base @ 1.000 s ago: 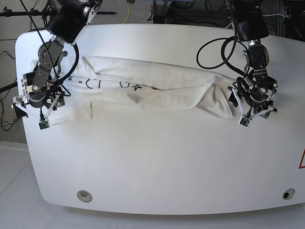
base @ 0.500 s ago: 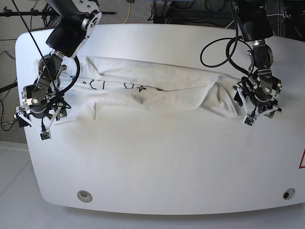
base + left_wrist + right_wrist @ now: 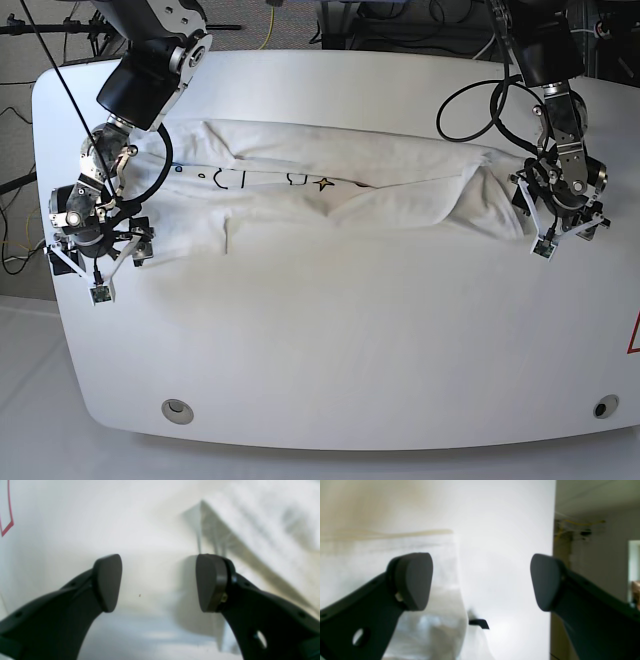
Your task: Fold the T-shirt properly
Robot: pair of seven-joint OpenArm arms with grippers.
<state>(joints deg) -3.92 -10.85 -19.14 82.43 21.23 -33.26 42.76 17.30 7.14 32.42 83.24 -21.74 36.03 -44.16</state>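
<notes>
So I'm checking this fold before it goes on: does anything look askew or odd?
Yes. The T-shirt lies as a long rumpled band across the table, not flat: its edges roll over, the print shows only in a narrow gap, and the end by the left pincer is bunched. Both pincers are open and hold nothing.

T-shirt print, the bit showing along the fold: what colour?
Mostly black outlines on the white T-shirt, including a small star; clearest in the base view.
</notes>
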